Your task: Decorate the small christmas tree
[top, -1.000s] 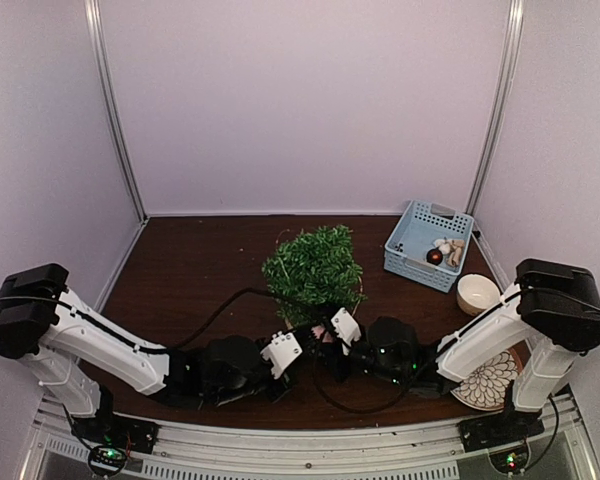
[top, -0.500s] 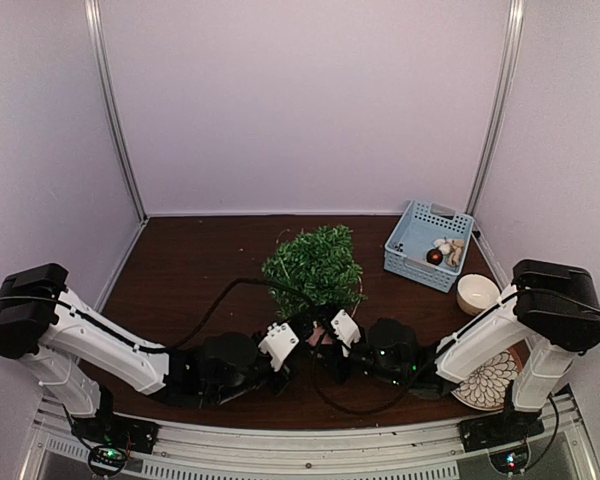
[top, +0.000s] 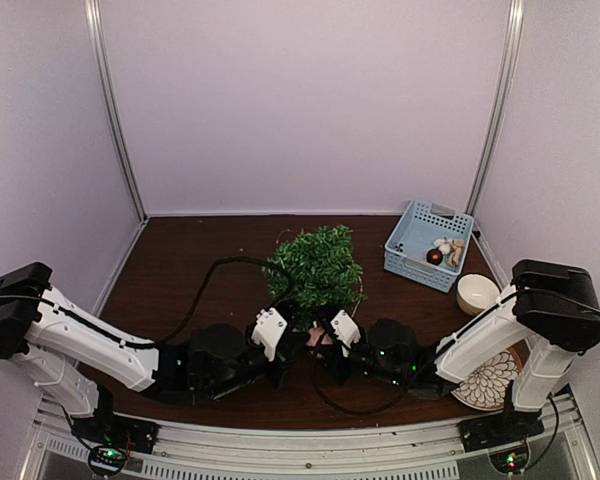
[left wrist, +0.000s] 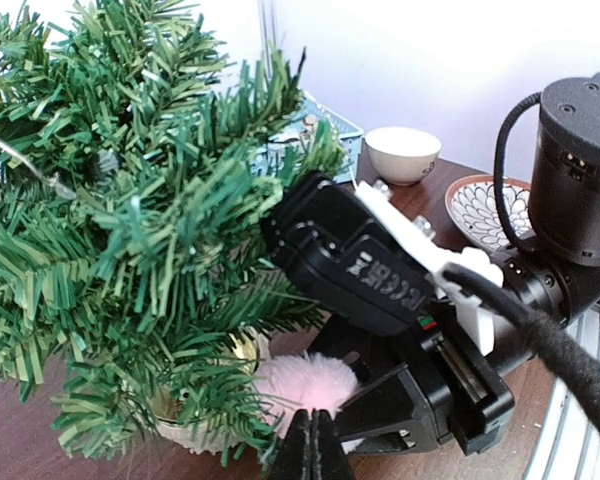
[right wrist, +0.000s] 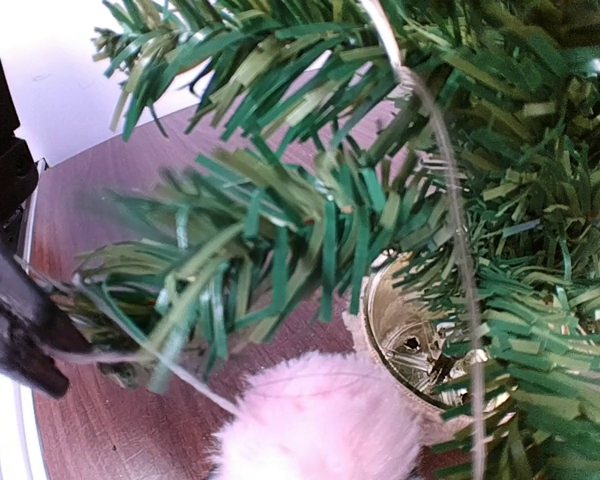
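Note:
The small christmas tree (top: 315, 262) stands mid-table in its tan pot (left wrist: 195, 438); its gold-lined rim shows in the right wrist view (right wrist: 412, 335). A fluffy pink pom-pom ornament (top: 318, 337) sits at the pot's foot. My right gripper (top: 327, 340) is shut on it, and its black fingers (left wrist: 390, 400) clasp the pom-pom (left wrist: 305, 388). The pom-pom fills the bottom of the right wrist view (right wrist: 320, 425). My left gripper (left wrist: 312, 450) is shut, jaws pressed together just in front of it. A thin pale string (right wrist: 150, 385) runs from the pom-pom to the left fingertip (right wrist: 20, 335).
A blue basket (top: 428, 243) with a few ornaments stands at the back right. A cream bowl (top: 477, 293) and a patterned plate (top: 485, 380) lie by the right arm. A black cable (top: 220, 272) arcs left of the tree. Branches overhang both grippers.
My left gripper has risen a little, and its cable has swung back. The right gripper and pom-pom have barely shifted.

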You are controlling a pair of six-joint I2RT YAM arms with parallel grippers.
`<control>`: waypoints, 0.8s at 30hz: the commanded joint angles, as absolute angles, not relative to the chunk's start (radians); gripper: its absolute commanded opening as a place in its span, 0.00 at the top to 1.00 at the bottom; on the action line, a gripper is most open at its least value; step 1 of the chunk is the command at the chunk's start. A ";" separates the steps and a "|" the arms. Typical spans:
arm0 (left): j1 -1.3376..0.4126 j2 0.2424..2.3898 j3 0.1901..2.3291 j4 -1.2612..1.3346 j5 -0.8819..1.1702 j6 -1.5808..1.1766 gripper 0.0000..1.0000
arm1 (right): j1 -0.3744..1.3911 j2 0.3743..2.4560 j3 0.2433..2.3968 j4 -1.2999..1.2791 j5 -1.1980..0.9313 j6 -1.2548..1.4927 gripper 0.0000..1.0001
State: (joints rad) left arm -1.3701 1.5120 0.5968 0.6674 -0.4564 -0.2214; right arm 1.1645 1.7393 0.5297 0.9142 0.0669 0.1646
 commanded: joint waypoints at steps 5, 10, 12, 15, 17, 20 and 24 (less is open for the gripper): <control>-1.371 1.465 0.579 0.726 -0.519 -0.296 1.00 | 1.158 1.760 0.530 0.913 0.087 0.176 0.95; -1.370 1.439 0.575 0.732 -0.546 -0.290 1.00 | 1.158 1.761 0.527 0.912 0.091 0.179 0.95; -1.366 1.434 0.575 0.726 -0.544 -0.290 1.00 | 1.158 1.760 0.525 0.911 0.092 0.180 0.95; -1.362 1.427 0.574 0.712 -0.557 -0.298 1.00 | 1.159 1.761 0.524 0.912 0.092 0.180 0.95; -1.357 1.425 0.573 0.696 -0.567 -0.312 1.00 | 1.158 1.762 0.522 0.911 0.092 0.181 0.95; -1.355 1.426 0.563 0.696 -0.579 -0.323 1.00 | 1.160 1.767 0.518 0.913 0.091 0.182 0.95; -1.349 1.420 0.558 0.668 -0.606 -0.342 1.00 | 1.159 1.771 0.509 0.915 0.092 0.185 0.95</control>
